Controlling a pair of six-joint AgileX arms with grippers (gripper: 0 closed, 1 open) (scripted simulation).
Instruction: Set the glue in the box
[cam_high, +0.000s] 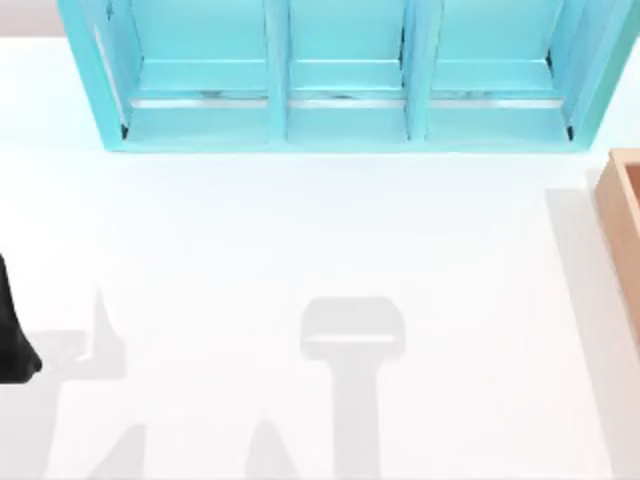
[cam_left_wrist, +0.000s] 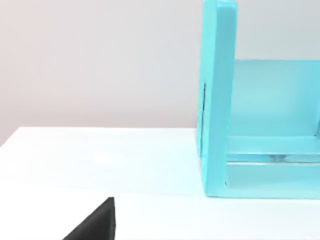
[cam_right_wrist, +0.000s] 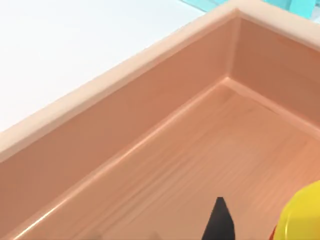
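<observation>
Overhead, white table (cam_high: 300, 250), turquoise shelf unit (cam_high: 345, 75) behind, box (cam_high: 625, 210) right

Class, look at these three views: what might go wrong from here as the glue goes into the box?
1. The glue hangs over the box floor; released from there, it may tip or roll.
2. It is close to one corner, so it might knock against a wall.
3. The left gripper sits parked at the table's left edge, too far away to help.

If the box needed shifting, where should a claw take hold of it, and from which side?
Probably the top of a wall of the box, coming from above: it is open-topped, and its thick straight wall offers flat inner and outer faces to pinch.
</observation>
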